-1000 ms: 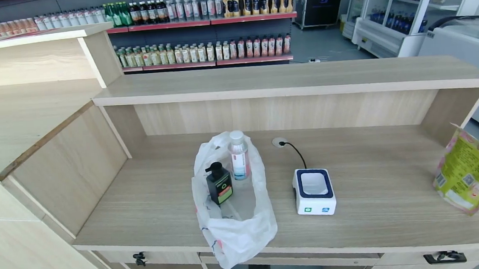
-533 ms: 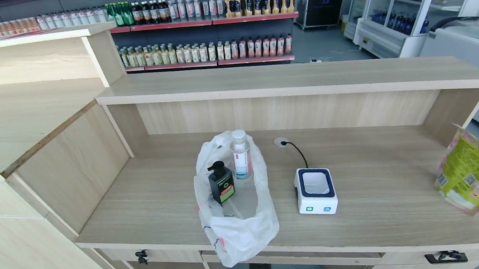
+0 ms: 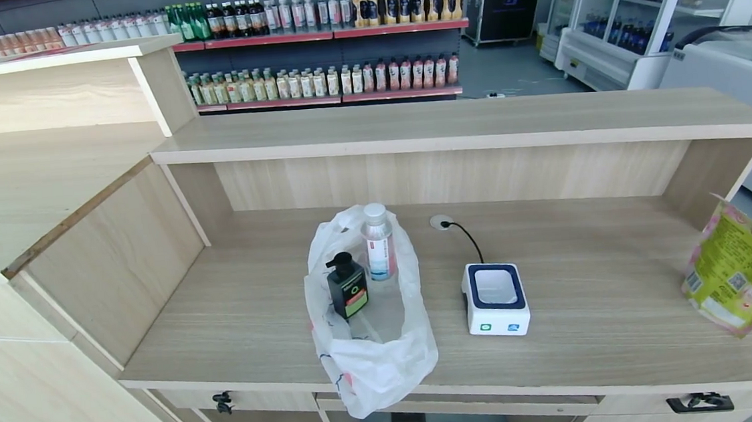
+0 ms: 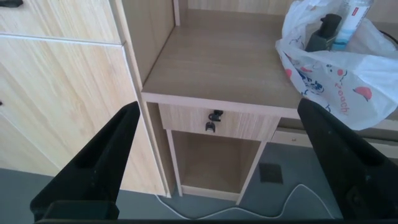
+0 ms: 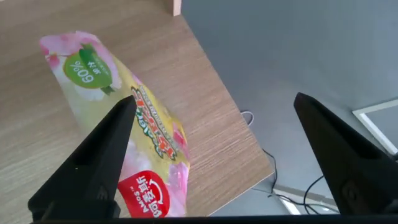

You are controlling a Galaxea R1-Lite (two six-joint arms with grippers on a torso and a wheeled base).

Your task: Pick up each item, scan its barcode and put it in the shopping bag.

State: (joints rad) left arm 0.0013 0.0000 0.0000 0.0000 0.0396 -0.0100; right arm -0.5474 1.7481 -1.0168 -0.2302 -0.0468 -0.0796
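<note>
Right wrist view: I am holding my right pincer (image 5: 214, 102) spread wide over the counter's (image 5: 205, 112) right end, gripping nothing. The snack pouch (image 5: 93, 81) is sitting under one finger, not between the two. It seems to be standing upright, though I cannot be sure. My left pincer (image 4: 219, 104) is hanging spread, off the counter's left front corner. The plastic bag (image 3: 374, 359) is holding a black pump bottle (image 3: 347, 294) and a clear bottle (image 3: 378, 244), both upright. The scanner (image 3: 496, 299) is sitting just beside the bag.

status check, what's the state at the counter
Left gripper and right gripper open, empty. Snack pouch at right end of counter, not yet picked; pump bottle and water bottle already in shopping bag. Nothing between pouch and scanner.
</note>
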